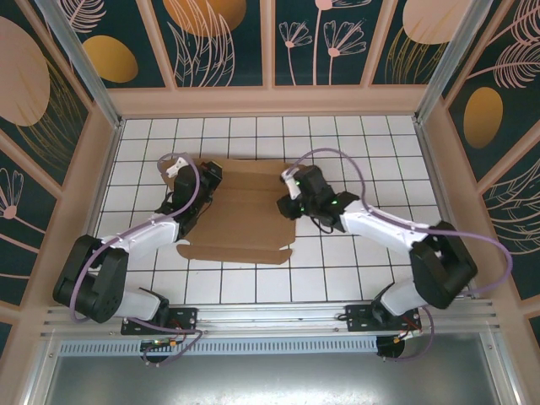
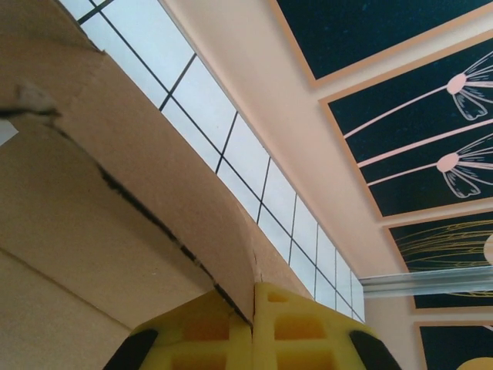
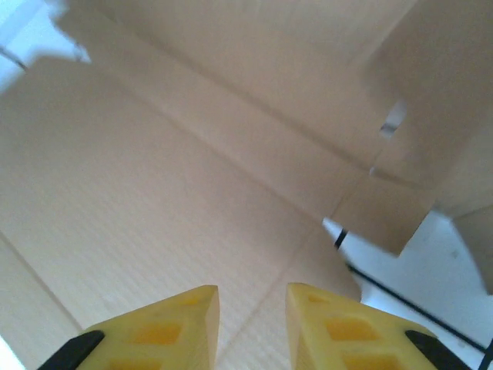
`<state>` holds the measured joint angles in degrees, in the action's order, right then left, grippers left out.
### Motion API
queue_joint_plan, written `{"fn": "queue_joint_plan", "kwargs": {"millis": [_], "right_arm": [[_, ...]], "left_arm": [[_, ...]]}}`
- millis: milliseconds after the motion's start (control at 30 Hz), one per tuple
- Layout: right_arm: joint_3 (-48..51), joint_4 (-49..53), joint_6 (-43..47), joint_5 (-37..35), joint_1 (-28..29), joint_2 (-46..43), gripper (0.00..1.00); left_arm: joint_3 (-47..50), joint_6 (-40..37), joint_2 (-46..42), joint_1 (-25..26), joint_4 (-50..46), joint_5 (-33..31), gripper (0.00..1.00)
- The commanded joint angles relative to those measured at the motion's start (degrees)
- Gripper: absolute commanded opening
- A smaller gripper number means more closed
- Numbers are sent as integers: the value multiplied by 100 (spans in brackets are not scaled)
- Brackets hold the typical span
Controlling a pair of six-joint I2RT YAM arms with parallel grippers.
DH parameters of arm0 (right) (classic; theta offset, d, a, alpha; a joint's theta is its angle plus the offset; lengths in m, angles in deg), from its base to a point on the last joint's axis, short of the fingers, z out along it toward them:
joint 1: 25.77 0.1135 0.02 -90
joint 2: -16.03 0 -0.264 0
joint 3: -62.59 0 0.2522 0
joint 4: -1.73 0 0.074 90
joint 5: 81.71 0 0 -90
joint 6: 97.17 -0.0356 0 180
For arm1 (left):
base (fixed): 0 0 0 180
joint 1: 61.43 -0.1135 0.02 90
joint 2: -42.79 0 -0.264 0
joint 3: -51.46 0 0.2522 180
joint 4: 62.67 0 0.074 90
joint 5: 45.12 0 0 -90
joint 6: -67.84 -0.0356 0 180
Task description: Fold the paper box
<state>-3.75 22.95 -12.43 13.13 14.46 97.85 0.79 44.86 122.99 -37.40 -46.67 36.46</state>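
Fingers (image 2: pixel 296 327) of your left gripper (image 2: pixel 253 297) pinch the paper box (image 2: pixel 92 231); the right gripper (image 3: pixel 253 297) gapes narrowly, empty. Fold it slowly so the pinch doesn't slip.

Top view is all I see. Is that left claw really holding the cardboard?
Observer: Yes. On its wrist camera the left gripper is shut on a raised edge of the box.
Operator: And the right one?
Observer: The right gripper stands open, with nothing between its jaws and the box just beyond.
Operator: Is the pinched edge flat?
Observer: No, it curves upward, and the tiled table shows past it.
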Motion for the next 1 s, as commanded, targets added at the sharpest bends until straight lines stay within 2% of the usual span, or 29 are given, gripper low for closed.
{"fn": "queue_joint_plan", "kwargs": {"millis": [0, 67, 233, 400, 567, 967], "right_arm": [[-166, -285, -717, 698, -403, -365, 34], [-443, -216, -1092, 1284, -731, -317, 45], [-1351, 267, -2096, 1569, -855, 216, 56], [-1687, 391, -2942, 1572, -1102, 633, 56], [-1715, 423, -3042, 1375, -1144, 847, 56], [-1769, -373, -3498, 2268, -1149, 1508, 55]], "left_arm": [[307, 63, -113, 31, 341, -227, 0], [310, 70, -120, 26, 352, -213, 0], [219, 132, -98, 31, 260, -177, 0], [149, 174, -92, 30, 128, -168, 0], [157, 216, -78, 31, 114, -155, 0], [169, 230, -97, 31, 101, -133, 0]]}}
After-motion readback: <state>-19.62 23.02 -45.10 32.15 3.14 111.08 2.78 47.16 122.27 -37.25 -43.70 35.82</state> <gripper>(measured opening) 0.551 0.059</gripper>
